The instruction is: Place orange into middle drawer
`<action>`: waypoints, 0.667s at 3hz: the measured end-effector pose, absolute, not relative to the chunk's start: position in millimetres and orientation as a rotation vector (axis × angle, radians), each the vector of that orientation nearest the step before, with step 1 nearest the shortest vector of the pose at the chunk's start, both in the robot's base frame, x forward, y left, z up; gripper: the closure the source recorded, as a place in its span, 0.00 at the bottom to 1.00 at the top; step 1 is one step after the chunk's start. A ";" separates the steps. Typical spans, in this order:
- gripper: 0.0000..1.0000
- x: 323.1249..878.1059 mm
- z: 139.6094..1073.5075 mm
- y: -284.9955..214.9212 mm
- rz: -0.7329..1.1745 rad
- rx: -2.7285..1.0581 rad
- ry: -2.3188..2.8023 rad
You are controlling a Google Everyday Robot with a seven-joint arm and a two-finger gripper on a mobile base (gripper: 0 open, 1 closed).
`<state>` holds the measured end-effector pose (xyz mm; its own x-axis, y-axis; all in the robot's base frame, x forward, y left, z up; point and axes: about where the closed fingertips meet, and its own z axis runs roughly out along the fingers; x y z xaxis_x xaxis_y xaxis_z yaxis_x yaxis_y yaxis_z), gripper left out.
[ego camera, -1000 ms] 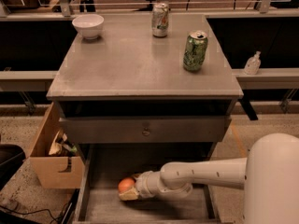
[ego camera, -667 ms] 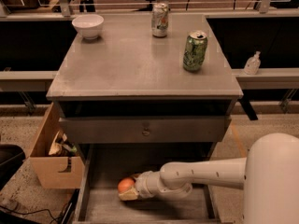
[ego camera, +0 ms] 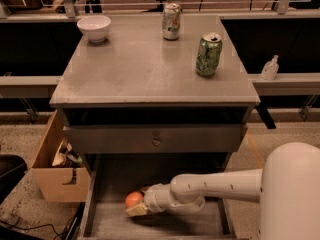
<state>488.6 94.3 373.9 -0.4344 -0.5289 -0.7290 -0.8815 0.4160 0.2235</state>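
The orange [ego camera: 133, 199] is a small round orange fruit low in the open middle drawer [ego camera: 150, 223], the wide grey drawer pulled out at the bottom of the cabinet. My gripper [ego camera: 136, 206] reaches in from the right on a white arm and sits right at the orange, with its pale fingers [ego camera: 136, 210] under and beside the fruit. Whether the orange is just above or on the drawer floor, and whether my gripper is holding it, I cannot tell.
Above the open drawer is a shut drawer with a small round knob [ego camera: 156, 142]. On the cabinet top stand a white bowl [ego camera: 94, 27], a silver can [ego camera: 171, 20] and a green can [ego camera: 208, 54]. A cardboard box [ego camera: 56, 170] stands at the left on the floor.
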 end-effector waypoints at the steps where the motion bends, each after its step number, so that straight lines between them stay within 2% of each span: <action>1: 0.00 488.1 373.7 95.2 0.815 -1.192 2.108; 2: 0.00 488.1 373.7 95.2 0.815 -1.192 2.108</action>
